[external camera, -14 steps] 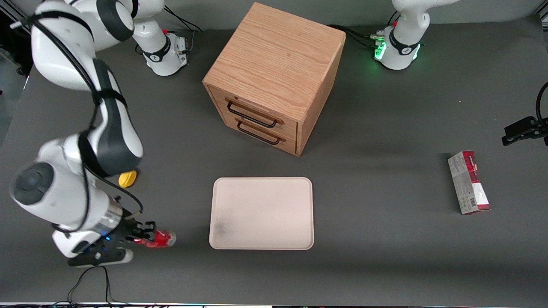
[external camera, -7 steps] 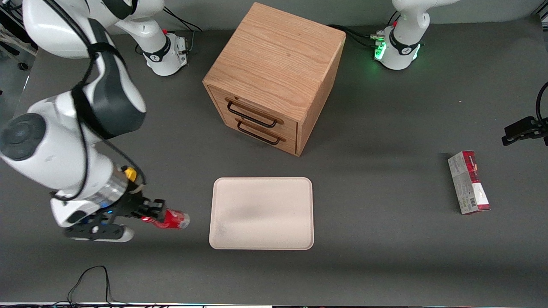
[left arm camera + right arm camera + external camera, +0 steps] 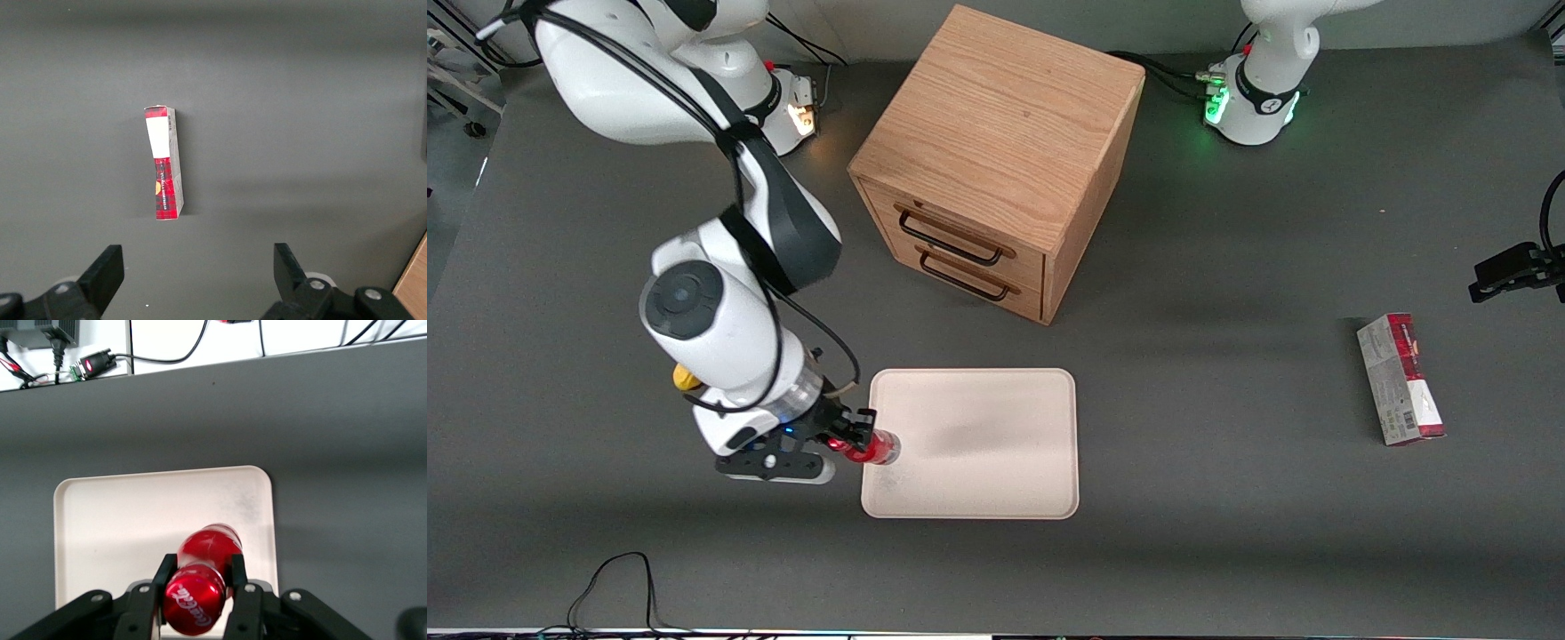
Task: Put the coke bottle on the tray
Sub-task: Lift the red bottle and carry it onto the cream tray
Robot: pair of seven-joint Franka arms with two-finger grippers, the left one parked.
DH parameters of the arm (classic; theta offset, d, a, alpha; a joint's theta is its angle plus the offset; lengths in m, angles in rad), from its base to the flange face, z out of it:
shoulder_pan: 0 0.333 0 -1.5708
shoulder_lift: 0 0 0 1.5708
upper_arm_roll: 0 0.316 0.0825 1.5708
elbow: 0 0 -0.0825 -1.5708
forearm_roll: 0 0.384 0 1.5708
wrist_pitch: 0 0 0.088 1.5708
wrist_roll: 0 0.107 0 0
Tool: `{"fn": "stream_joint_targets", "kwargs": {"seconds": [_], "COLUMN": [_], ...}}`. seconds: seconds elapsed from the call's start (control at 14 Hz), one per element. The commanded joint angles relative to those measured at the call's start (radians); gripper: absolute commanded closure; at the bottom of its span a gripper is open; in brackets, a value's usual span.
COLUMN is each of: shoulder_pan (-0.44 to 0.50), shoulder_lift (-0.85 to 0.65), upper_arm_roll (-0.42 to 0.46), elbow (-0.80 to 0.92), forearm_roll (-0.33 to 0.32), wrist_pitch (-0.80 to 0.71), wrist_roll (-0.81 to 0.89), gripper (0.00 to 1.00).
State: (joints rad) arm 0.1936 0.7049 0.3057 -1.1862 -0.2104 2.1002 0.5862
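Note:
My right gripper (image 3: 852, 437) is shut on the red coke bottle (image 3: 874, 447), holding it near its cap end. The bottle is roughly upright and hangs over the edge of the cream-white tray (image 3: 996, 480) that lies toward the working arm's end of the table. In the right wrist view the coke bottle (image 3: 203, 577) sits between the black fingers (image 3: 164, 575) of the gripper (image 3: 200, 577), its red cap facing the camera, with the tray (image 3: 120, 520) underneath it.
A wooden drawer cabinet (image 3: 996, 164) with two drawers stands farther from the front camera than the tray. A yellow lump (image 3: 685, 380) peeks out beside the working arm. A red-and-grey carton (image 3: 1400, 378) (image 3: 164, 163) lies toward the parked arm's end of the table.
The working arm has carried the coke bottle sideways from the bare table toward the tray. The bottle now hangs over the tray's edge. The gripper stays shut on it.

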Motion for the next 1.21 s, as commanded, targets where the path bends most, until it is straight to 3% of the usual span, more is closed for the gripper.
{"fn": "stream_joint_targets", "kwargs": {"seconds": [0.0,0.71,0.79,1.0,1.07,1.14], "shoulder_pan": [-0.016,-0.020,-0.022,-0.020,-0.020,-0.020], "shoulder_lift": [0.025,0.094,0.094,0.099,0.100,0.100], "upper_arm_roll": [0.003,-0.002,-0.004,-0.008,-0.008,-0.007], "elbow": [-0.058,-0.059,-0.059,-0.061,-0.061,-0.061], "forearm_roll": [-0.029,-0.076,-0.090,-0.095,-0.107,-0.145], "wrist_pitch": [0.101,0.141,0.142,0.142,0.142,0.144], "wrist_roll": [0.024,0.014,0.014,0.018,0.018,0.021], "gripper": [1.00,1.00,0.93,0.47,0.15,0.00]}}
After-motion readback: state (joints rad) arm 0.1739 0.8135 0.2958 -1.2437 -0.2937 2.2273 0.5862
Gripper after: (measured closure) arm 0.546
